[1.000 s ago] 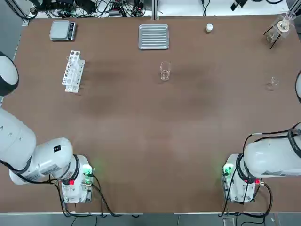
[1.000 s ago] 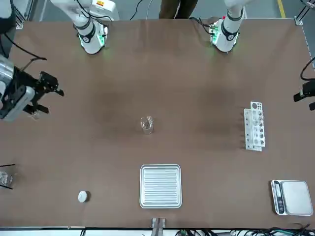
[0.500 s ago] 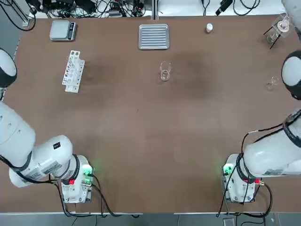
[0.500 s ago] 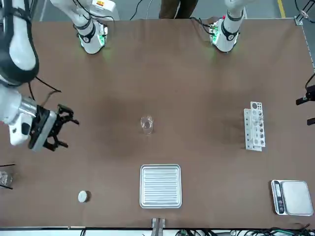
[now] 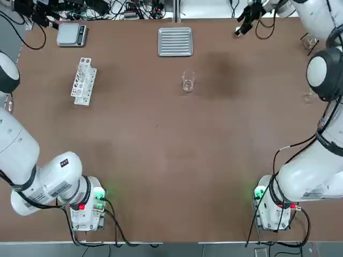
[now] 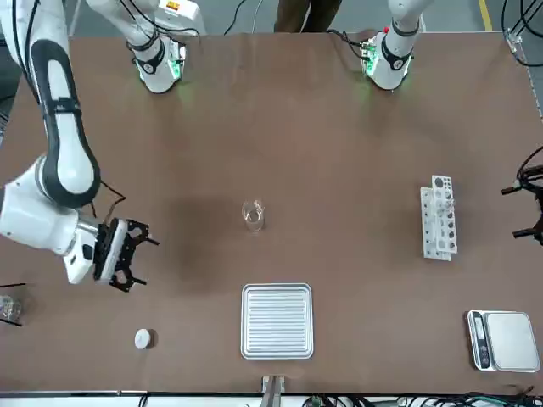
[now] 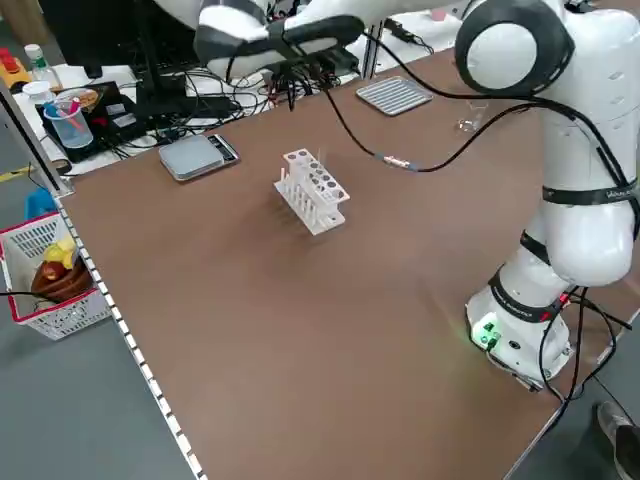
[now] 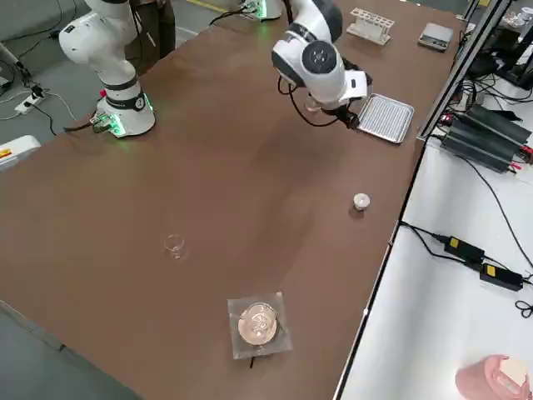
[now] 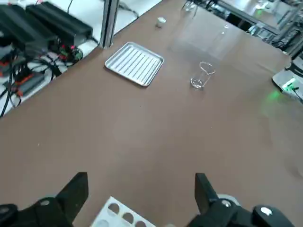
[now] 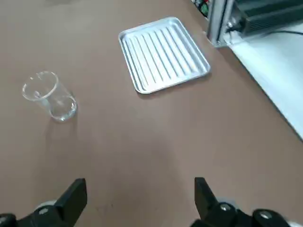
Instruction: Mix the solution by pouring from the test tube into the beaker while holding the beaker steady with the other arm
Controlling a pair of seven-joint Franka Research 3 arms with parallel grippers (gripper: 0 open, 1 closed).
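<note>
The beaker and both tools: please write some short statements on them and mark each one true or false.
1. The beaker stands upright on the table. True.
2. The right tool holds the beaker. False: it is open and empty, apart from the beaker.
3. The left tool is open near the test tube rack. True.
4. The beaker lies on the metal tray. False: it stands on the bare table, beside the tray.
5. The scale sits in a far corner of the table. True.
</note>
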